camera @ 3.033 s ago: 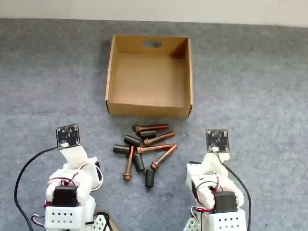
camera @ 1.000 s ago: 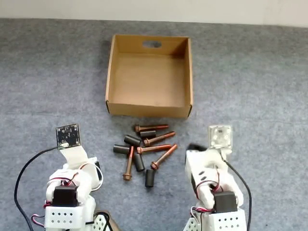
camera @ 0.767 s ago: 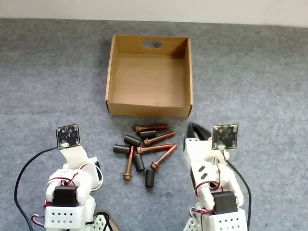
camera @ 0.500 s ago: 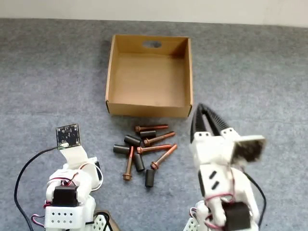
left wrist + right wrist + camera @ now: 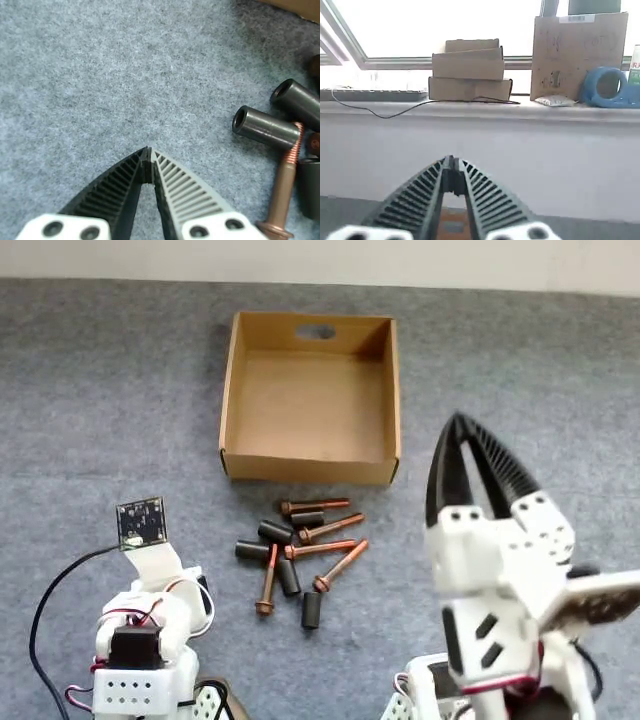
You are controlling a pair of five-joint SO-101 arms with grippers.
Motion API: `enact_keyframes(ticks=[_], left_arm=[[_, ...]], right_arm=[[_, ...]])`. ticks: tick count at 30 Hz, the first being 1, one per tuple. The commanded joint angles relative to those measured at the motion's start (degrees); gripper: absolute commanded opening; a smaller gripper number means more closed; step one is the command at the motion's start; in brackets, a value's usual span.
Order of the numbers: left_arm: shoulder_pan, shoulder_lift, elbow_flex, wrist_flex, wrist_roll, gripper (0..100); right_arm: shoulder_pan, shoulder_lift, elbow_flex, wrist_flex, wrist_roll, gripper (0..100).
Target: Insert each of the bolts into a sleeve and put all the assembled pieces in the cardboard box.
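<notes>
Right claw point(image 5: 457, 423) stood high above the table in the high view, fingers pressed together on nothing, right of the cardboard box point(image 5: 310, 469) and apart from its near right corner. Bolts point(image 5: 340, 565) and sleeves point(image 5: 312, 610) lay loose on the grey carpet point(image 5: 110, 390) just near of the box, between my two arms. From the left wrist, the left claw point(image 5: 146, 153) was closed and empty low over carpet, with two sleeves and a bolt close by. From the right wrist, the closed right claw point(image 5: 451, 160) faced a white wall point(image 5: 520, 165) below a windowsill point(image 5: 470, 110).
</notes>
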Motion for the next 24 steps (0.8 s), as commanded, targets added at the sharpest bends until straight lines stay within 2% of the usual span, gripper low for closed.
enact_keyframes(ticks=[1,5,8,11,17,21,24], left_arm=[[-0.4,0.0,1.0,0.2,0.0,1],[-0.4,0.0,1.0,0.2,0.0,1],[-0.4,0.0,1.0,0.2,0.0,1],[-0.4,0.0,1.0,0.2,0.0,1],[-0.4,0.0,1.0,0.2,0.0,1],[-0.4,0.0,1.0,0.2,0.0,1],[-0.4,0.0,1.0,0.2,0.0,1]], right_arm=[[-0.3,10.6,-9.1,-0.9,0.6,0.6],[-0.2,20.3,-11.0,1.3,-2.3,0.6],[-0.2,28.0,-12.4,10.8,-9.9,0.6],[-0.4,35.9,-14.3,23.8,-13.4,0.6],[-1.9,46.9,-17.0,42.6,-10.4,0.6],[-4.8,50.7,-14.6,44.1,-1.2,0.6],[-11.5,53.3,-10.0,43.6,6.2,0.6]])
